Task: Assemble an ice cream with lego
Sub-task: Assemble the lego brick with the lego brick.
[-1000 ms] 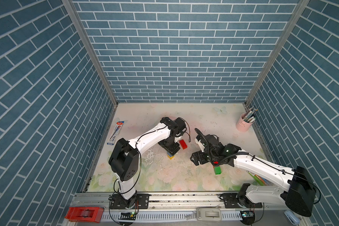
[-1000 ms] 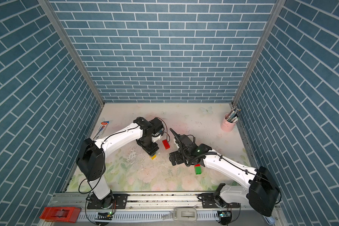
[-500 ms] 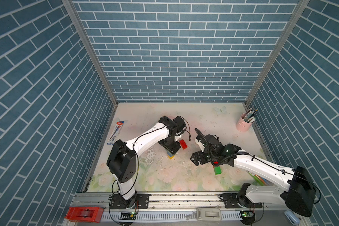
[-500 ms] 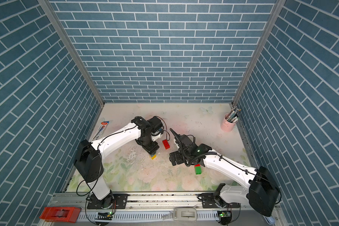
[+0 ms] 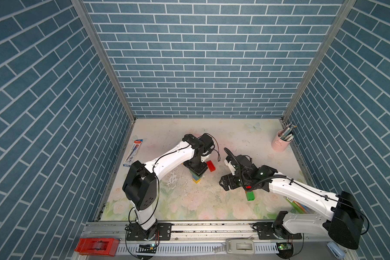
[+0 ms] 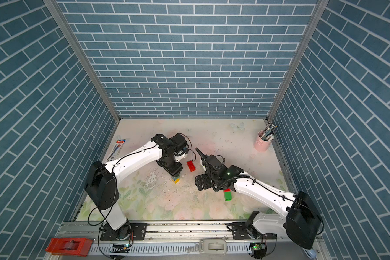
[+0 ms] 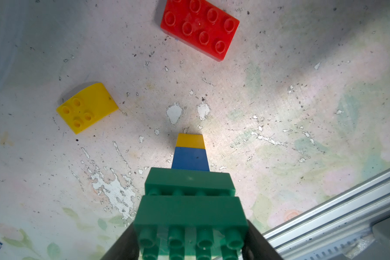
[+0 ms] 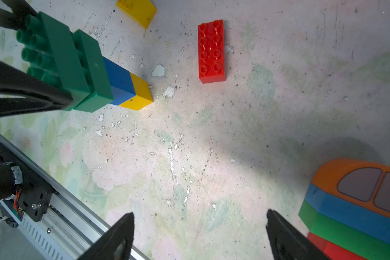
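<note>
1. lego tower (image 5: 196, 177) is standing upright near the middle of the table (image 5: 189, 202), right under the left arm. four bricks in it, count them: one yellow brick (image 7: 190, 140) at the base, one blue brick (image 7: 190, 158) on that, then a second green brick (image 7: 188, 180), then the top green brick (image 7: 189, 211).
2. left gripper (image 7: 189, 227) comes down from above, and its two dark fingers (image 7: 124, 243) sit against opposite sides of the top green brick. that's a pinch on it.
3. two loose pieces lie flat on the table. one red brick (image 7: 199, 28), oblong with eight studs, is just beside the tower. one rounded yellow brick (image 7: 87, 108), four studs showing, is a little further off.
4. over by the right arm there's a second stack (image 8: 356, 209) with four layers: red, green, blue, and one orange rounded piece (image 8: 338, 171) with window shapes on it. in both top views the arm hides part of it.
5. right gripper (image 8: 199, 215) hangs low over bare table between the two builds, jaws spread wide, nothing between them.
6. off to the edges: one pink cup (image 5: 280, 144) with pens in the far corner, and one marker pack (image 5: 132, 153) by the opposite wall.
</note>
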You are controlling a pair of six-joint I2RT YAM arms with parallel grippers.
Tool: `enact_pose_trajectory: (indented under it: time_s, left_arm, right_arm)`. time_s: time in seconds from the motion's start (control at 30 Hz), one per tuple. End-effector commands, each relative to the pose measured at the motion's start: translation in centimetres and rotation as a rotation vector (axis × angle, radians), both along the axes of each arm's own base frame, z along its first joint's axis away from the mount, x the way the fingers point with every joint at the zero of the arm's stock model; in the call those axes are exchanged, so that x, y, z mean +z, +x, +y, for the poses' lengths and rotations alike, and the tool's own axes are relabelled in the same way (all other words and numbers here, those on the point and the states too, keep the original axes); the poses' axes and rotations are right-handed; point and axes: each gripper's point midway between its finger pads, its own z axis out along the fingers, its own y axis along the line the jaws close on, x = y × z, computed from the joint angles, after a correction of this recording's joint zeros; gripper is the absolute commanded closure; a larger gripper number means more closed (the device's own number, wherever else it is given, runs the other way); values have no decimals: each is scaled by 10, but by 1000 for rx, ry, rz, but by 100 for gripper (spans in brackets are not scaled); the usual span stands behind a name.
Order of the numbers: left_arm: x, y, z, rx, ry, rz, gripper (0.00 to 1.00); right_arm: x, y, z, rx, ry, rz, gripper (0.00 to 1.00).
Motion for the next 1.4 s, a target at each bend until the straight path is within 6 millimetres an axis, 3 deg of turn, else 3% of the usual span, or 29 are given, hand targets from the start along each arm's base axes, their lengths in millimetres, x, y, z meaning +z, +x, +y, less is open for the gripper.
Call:
enact_pose_trajectory:
  time_s: [0.0,0.27,1.37]
  left_arm:
    - [8,-5,1,-3,-16,-5,37]
    - [15,-4,3,-26,-4,-13,38]
    - [-9,-3,-1,-60,35,51,38]
  right_arm:
    - [4,-2,-4,-19,9,11,8]
    - [4,-2,-3,-19,8,13,8]
    - [-1,-3,-6,-26,-8,29,8]
